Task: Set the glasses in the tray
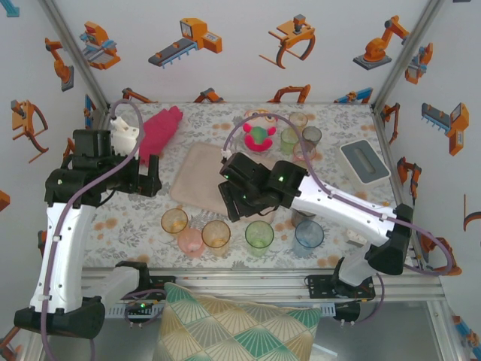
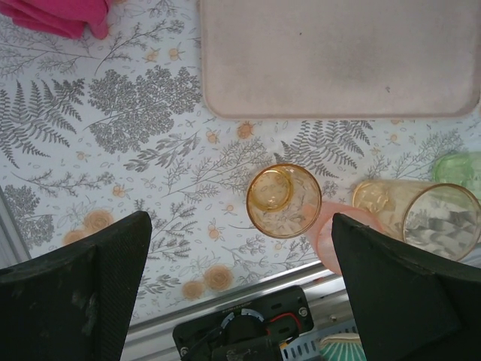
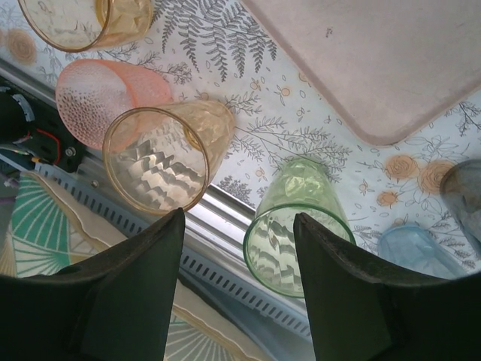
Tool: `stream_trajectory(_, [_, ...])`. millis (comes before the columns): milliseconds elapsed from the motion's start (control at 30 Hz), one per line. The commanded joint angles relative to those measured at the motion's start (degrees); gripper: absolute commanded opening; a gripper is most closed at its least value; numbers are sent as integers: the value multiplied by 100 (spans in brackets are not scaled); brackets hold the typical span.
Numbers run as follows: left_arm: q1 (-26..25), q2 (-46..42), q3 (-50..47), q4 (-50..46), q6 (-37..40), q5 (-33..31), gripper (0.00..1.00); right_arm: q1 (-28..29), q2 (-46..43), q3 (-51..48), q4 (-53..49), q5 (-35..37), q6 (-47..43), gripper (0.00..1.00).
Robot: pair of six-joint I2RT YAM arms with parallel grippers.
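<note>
No progress yet: tray point(image 1: 197, 174) bare where visible. Glasses point(image 1: 216, 234) standing in front of tray and beyond its far right corner. Left gripper point(image 2: 240, 226) spread wide; right gripper point(image 3: 239, 226) apart, empty, over front row.

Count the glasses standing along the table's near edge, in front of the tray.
5, left to right: orange glass, pink glass, amber glass, green glass, blue glass. A grey glass behind the blue one is mostly hidden under the right arm.
</note>
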Motion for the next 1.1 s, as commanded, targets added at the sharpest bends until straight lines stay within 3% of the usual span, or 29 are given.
stream_trajectory(0, [40, -77, -129, -99, 120, 222, 97, 43, -2, -172, 291, -216, -269, 55])
stream_trajectory(1067, [65, -67, -20, -118, 106, 284, 97, 153, 1071, -247, 813, -279, -600, 46])
